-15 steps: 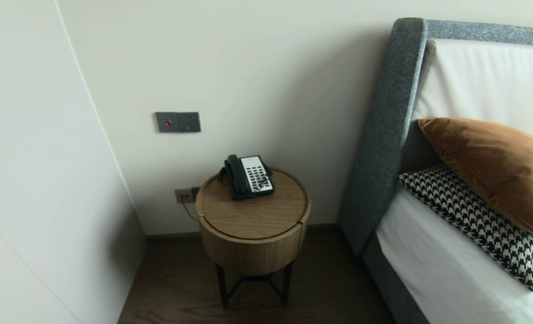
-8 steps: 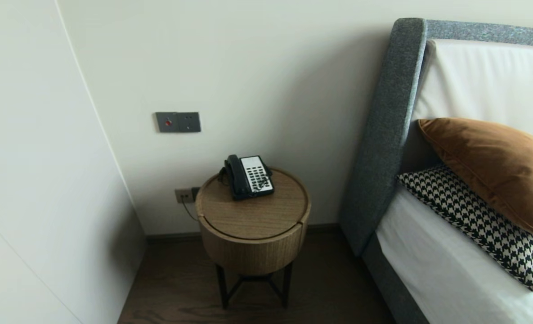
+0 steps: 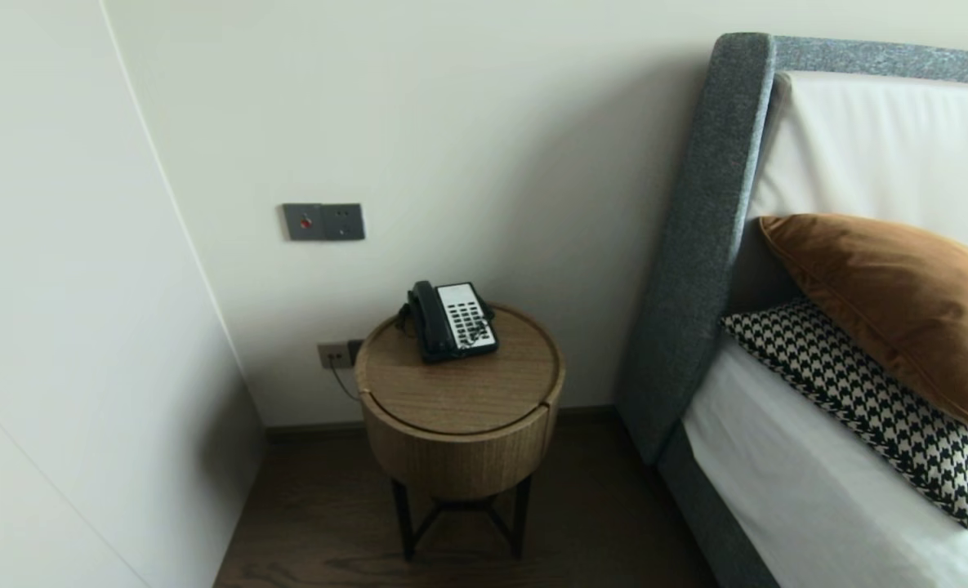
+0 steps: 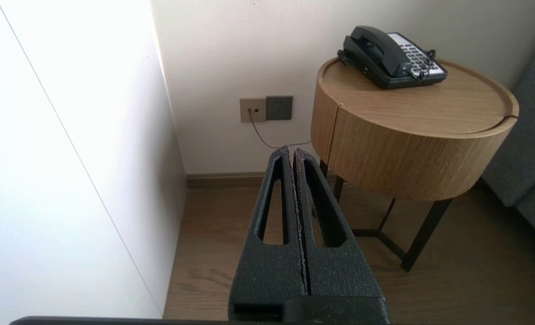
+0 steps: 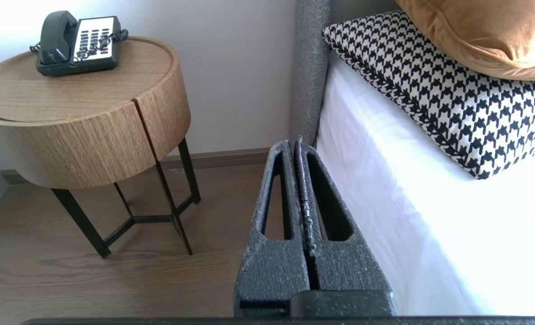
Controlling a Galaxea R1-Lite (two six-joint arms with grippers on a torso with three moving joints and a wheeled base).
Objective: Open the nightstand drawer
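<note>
Pale bedroom walls meet in a corner; near the middle of the head view a black telephone sits at the back of a round wooden counter, handset on its cradle. A wall socket is lower left of it, a switch plate higher up. A grey headboard and bed fill the frame's right side, a brown pillow lying on a checked pillow. The left hand, fingers pressed together and empty, hangs over the floor short of the counter. The right hand, likewise closed on nothing, is just beside the bed's edge.
</note>
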